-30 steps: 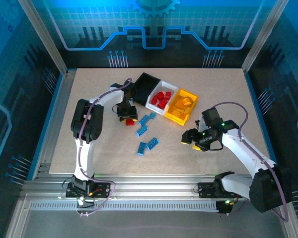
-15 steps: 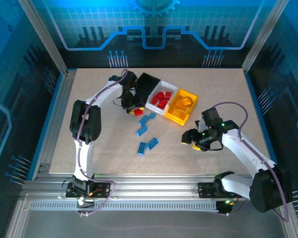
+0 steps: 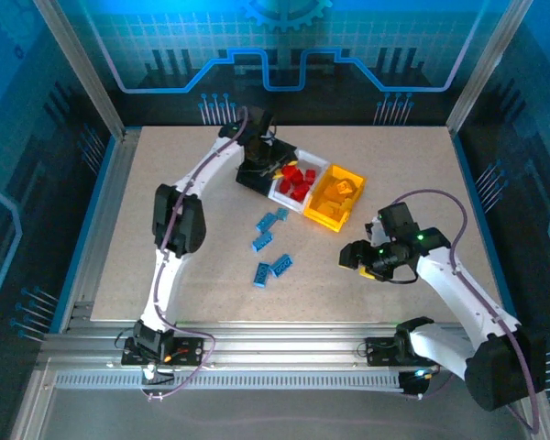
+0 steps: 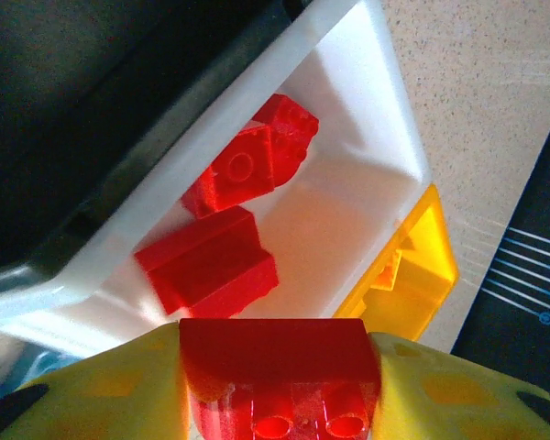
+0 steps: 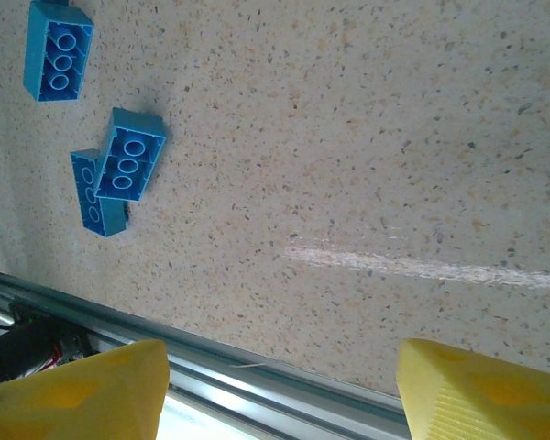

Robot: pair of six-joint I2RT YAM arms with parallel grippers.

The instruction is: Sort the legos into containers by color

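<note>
Patience pays here: your left claw (image 4: 280, 408) clamps a red brick (image 4: 275, 353), with the white bin (image 4: 348, 220) right ahead of it and red bricks (image 4: 211, 270) inside. Centre over the bin's floor before releasing. Your right claw (image 5: 280, 390) gapes wide, blue bricks (image 5: 128, 154) ahead, off to one side.

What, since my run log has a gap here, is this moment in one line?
left fingers: shut on red brick by white bin | right fingers: open, empty, over table | loose: blue bricks on table
</note>
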